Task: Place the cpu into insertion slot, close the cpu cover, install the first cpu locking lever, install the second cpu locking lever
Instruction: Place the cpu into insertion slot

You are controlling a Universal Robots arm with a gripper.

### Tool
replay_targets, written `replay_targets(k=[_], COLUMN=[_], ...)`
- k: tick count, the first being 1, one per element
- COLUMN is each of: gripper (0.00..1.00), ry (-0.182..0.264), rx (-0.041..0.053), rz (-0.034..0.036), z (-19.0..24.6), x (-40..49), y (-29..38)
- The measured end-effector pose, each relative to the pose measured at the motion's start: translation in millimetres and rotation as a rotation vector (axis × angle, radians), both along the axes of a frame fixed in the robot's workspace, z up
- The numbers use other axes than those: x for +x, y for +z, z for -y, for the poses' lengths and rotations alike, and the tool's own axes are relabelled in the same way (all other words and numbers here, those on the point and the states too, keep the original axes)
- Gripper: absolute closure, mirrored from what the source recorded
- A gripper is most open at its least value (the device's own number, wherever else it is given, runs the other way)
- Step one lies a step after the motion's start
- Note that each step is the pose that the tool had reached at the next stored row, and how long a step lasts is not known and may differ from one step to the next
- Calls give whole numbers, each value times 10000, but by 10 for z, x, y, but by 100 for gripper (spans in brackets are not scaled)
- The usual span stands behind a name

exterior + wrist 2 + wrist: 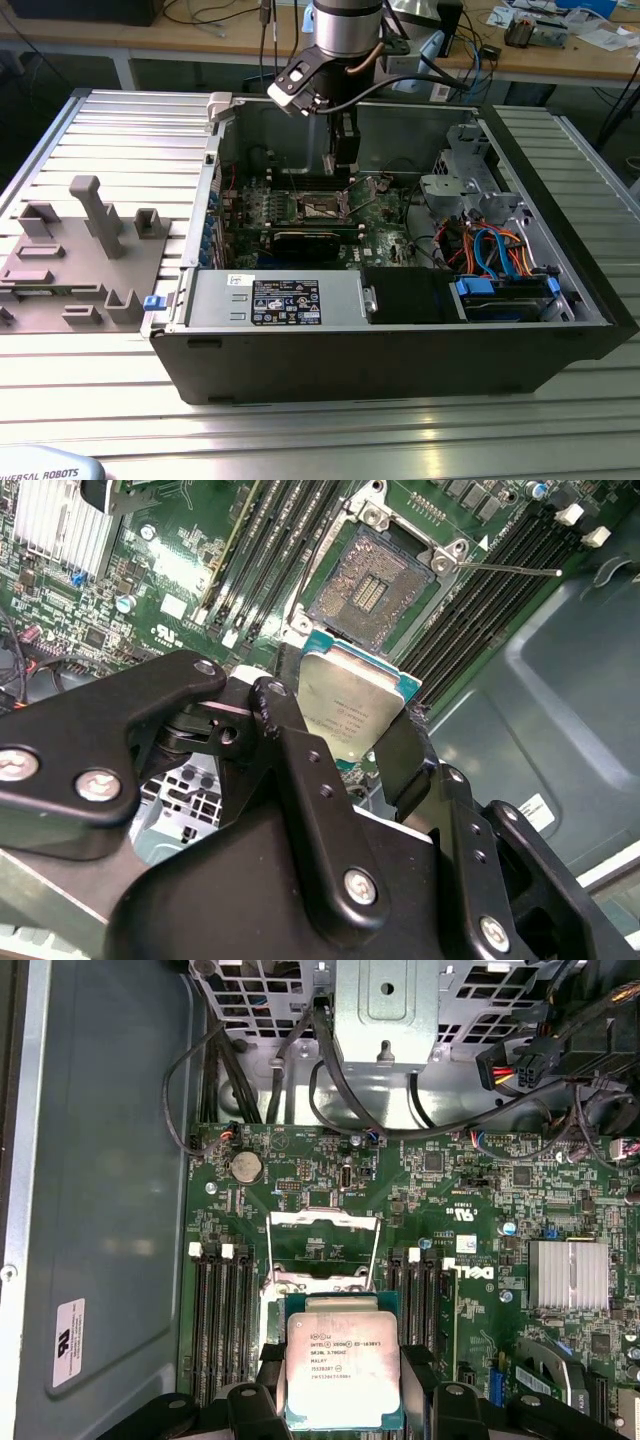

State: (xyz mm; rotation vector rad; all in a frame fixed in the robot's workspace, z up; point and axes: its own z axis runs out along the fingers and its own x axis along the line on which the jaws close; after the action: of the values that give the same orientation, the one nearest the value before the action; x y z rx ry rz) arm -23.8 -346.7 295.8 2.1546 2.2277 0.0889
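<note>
My gripper (343, 1385) is shut on the cpu (343, 1355), a flat square chip with a silver-grey top, its edges pinched between the two black fingers (283, 720). In the second wrist view the cpu (350, 705) hangs a little short of the insertion slot (372, 580) and apart from it. The slot lies uncovered, showing its gold-glinting contact field. The cpu cover (325, 1219), a thin silver frame, stands swung open beyond the chip. Thin wire levers (510, 570) stick out beside the slot. In the exterior view the gripper (342, 172) hovers inside the case just above the slot (322, 208).
Long black memory slots (220, 1320) run on both sides of the socket. A finned heatsink (568, 1275), a metal drive cage (460, 170), bundled cables (495, 245) and the case walls (215, 150) surround the motherboard. A grey fixture (90, 240) stands outside on the exterior view's left.
</note>
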Motion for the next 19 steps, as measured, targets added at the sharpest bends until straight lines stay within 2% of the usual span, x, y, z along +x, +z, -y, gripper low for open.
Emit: replay_targets(k=[11, 13, 19], gripper=[46, 46, 46], ry=[0, -1, 0], rx=[-2, -1, -1], rz=[-1, -1, -1], z=[-6, -6, -6], x=[-16, -21, -24], y=[-16, -80, -98])
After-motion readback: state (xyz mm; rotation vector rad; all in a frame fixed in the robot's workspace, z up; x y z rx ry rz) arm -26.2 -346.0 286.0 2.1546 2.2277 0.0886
